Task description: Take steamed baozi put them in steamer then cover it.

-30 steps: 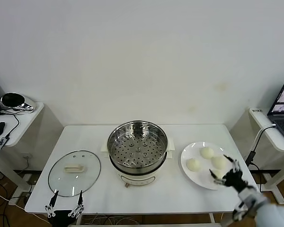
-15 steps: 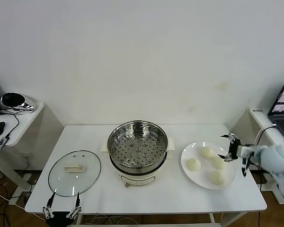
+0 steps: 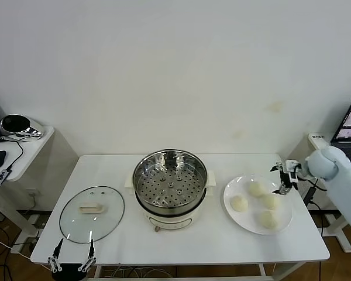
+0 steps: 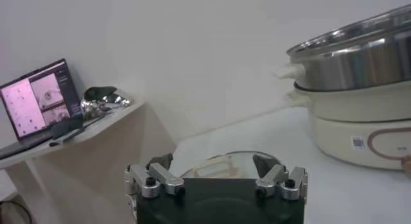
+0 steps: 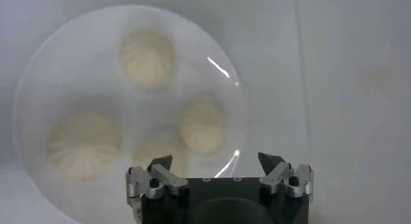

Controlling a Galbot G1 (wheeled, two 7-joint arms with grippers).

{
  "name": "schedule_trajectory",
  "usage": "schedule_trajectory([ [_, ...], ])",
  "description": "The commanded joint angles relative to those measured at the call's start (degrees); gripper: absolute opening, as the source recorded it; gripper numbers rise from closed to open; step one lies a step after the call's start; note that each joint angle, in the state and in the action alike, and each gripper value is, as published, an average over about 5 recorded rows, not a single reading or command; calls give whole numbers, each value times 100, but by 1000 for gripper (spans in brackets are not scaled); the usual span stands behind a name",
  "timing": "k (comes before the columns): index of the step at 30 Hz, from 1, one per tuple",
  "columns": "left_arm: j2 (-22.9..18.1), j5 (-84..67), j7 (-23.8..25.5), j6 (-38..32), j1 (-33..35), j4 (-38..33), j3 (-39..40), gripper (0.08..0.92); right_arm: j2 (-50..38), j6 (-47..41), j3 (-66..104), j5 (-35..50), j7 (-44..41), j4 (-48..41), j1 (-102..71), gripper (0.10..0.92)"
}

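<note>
The first bun has yet to be picked up. The right gripper (image 3: 284, 177) hangs with fingers spread and empty above the far edge of the white plate (image 3: 233, 206), where all four buns (image 3: 239, 203) lie. Next it should drop onto one, probably the nearest. The steamer (image 3: 170, 185) stands empty, its lid (image 3: 92, 213) flat on the table. The left gripper (image 3: 70, 261), released, waits at the table's near edge.
</note>
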Motion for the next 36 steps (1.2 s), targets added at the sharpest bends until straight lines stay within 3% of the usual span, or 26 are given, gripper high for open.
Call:
schedule_trajectory([
  [1,-10,66,-22,-24,7,32,-10,823,693,151,-658,-254,-397,-1101,698,823],
  [29,-2,97,-40,-111,30,6,-121,823,1410,193,-175,-888,93,-1981,364,821],
  [36,-24,128,-43,-129,25,10,-117,823,1483,190,-168,-960,115,-2080,377,739],
])
